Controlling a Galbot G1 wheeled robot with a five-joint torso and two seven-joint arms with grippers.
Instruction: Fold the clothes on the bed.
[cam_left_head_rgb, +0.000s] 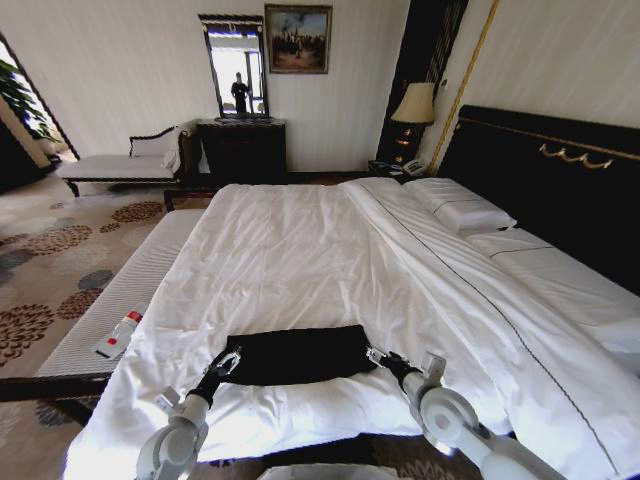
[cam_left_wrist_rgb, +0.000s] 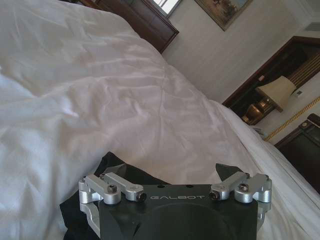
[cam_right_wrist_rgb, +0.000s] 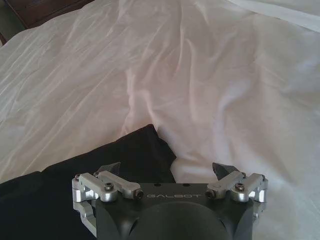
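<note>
The T-shirt lies folded on the bed. The left gripper and right gripper sit at its two ends, fingers spread wide, gripping nothing.

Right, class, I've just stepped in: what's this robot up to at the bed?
The robot stands at the side of the bed, working on a black T-shirt that lies folded into a strip across the white duvet. The left gripper is at the shirt's left end and the right gripper at its right end. Both have their jaws open, and neither is holding the cloth.
</note>
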